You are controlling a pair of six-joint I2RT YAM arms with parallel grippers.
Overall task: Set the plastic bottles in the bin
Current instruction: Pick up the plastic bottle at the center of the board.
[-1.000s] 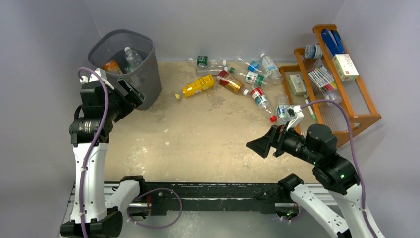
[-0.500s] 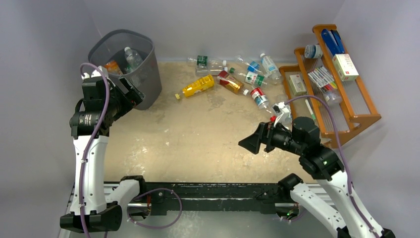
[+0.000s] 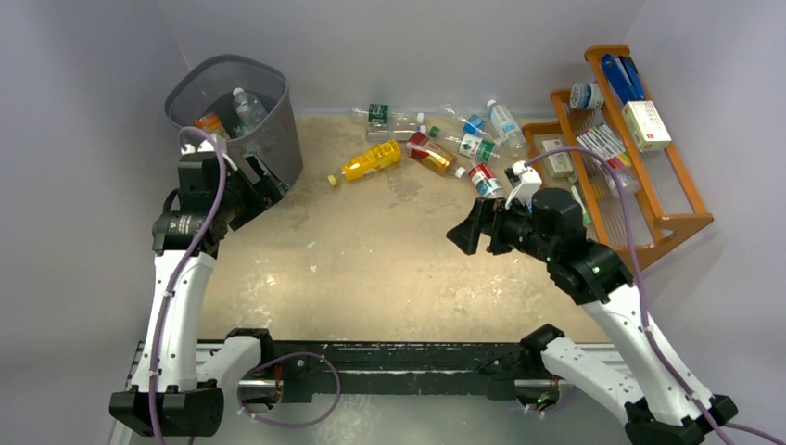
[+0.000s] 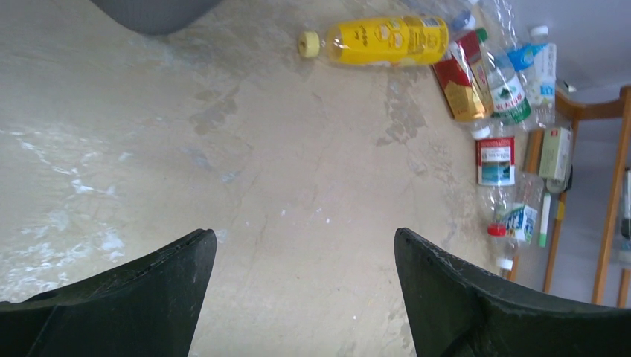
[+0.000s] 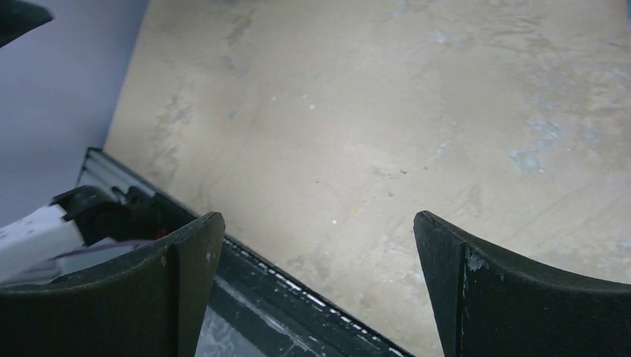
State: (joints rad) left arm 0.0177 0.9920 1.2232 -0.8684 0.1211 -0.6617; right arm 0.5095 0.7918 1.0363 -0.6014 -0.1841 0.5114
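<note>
With your left gripper (image 3: 269, 181) and right gripper (image 3: 461, 234) both spread wide and empty, the yellow bottle (image 3: 373, 159) lies on the table (image 3: 371, 269) at 2 o'clock from the left one, cap toward it, axis 8-to-2, nothing between, the bin (image 3: 283, 139) just beside at its 11 o'clock; the right one faces away from the other bottles (image 3: 484, 178).

- The scuffed tan table (image 3: 371, 278) is carrying everything.
- The bin (image 3: 283, 139) is standing just beyond the left gripper (image 3: 269, 183).
- The plastic bottles (image 3: 477, 148) are lying scattered beyond the right gripper (image 3: 463, 232).
- A wooden rack (image 3: 690, 222) is standing to the right gripper's right.
</note>
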